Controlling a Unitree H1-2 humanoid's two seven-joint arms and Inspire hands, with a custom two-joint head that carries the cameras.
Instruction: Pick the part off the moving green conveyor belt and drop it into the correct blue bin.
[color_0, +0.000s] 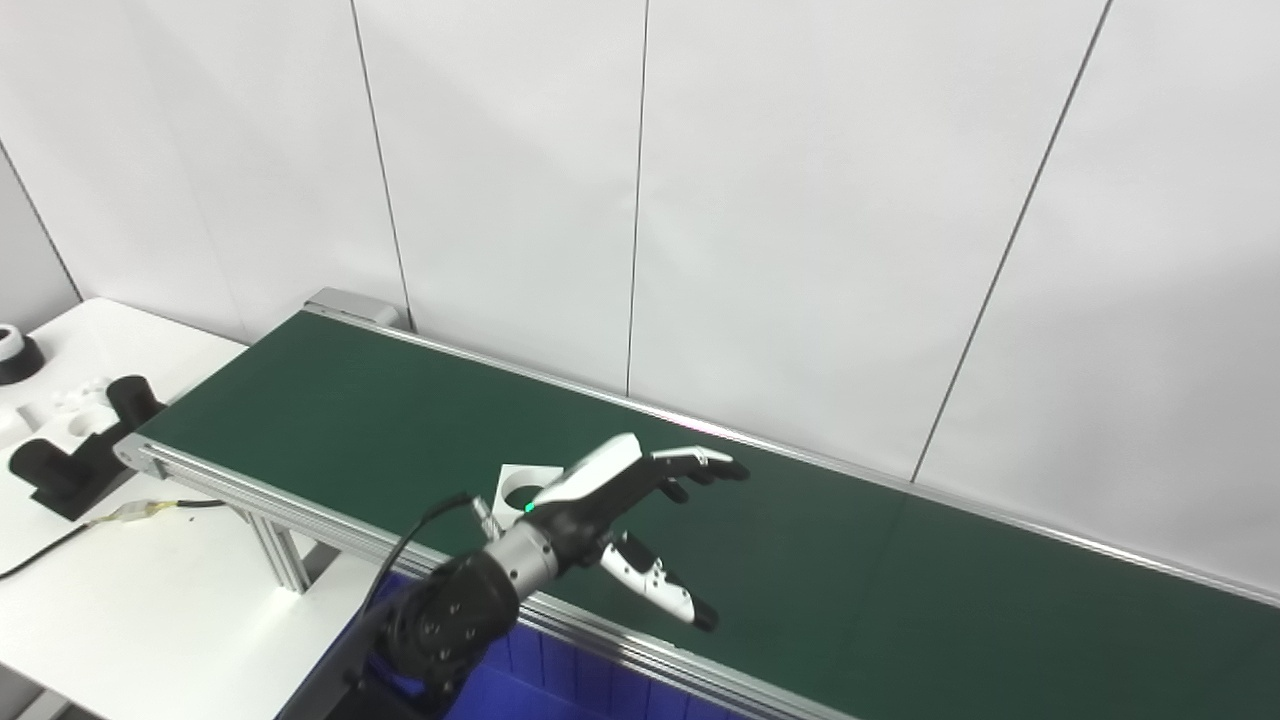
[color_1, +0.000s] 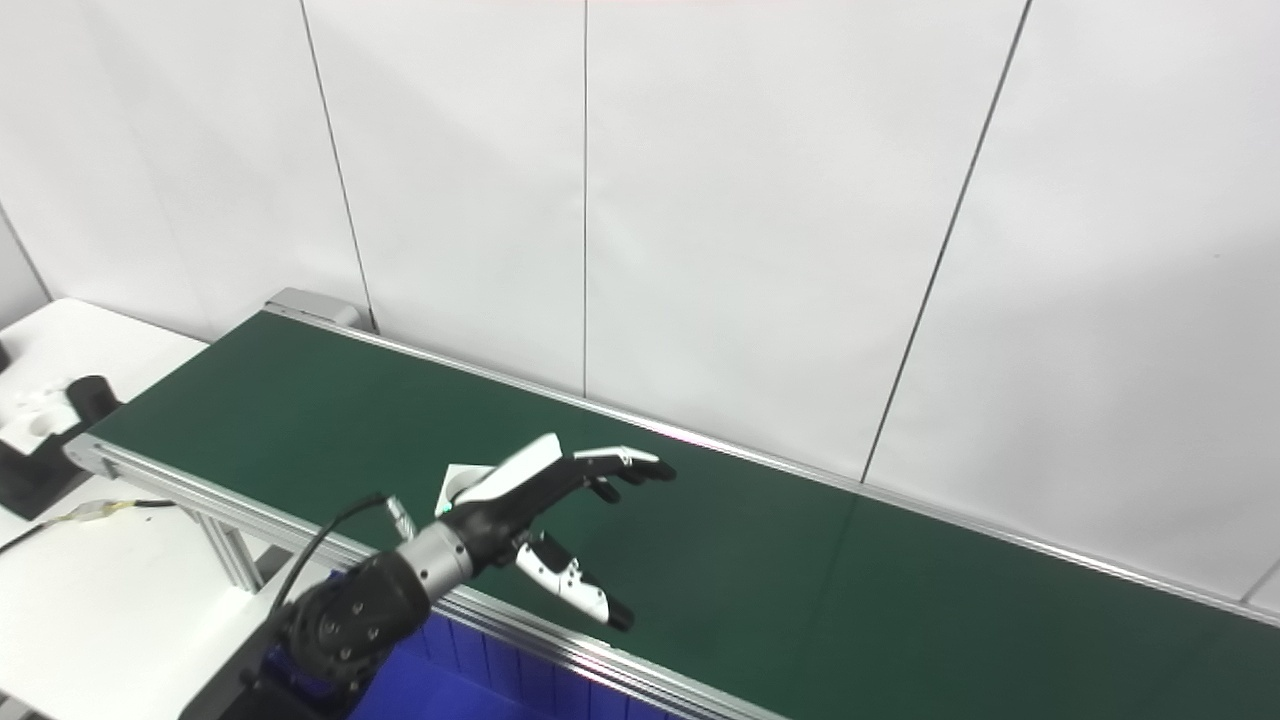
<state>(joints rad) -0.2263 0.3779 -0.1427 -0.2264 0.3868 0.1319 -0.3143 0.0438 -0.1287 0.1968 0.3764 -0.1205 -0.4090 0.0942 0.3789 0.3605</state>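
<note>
A white flat part (color_0: 513, 487) with a round hole lies on the green conveyor belt (color_0: 860, 570), near its front edge. My left hand (color_0: 630, 500) is open, fingers spread, held above the belt just right of the part and partly covering it. It holds nothing. In the right eye view only a corner of the part (color_1: 458, 477) shows behind the hand (color_1: 560, 500). A blue bin (color_0: 560, 680) sits below the belt's front rail, partly hidden by my arm. My right hand is out of view.
A white table (color_0: 120, 600) stands at the left with black fixtures (color_0: 70, 450) and white pieces on it, and a cable (color_0: 60, 540) trailing across. The belt's aluminium front rail (color_0: 320, 520) runs diagonally. A white panelled wall is behind.
</note>
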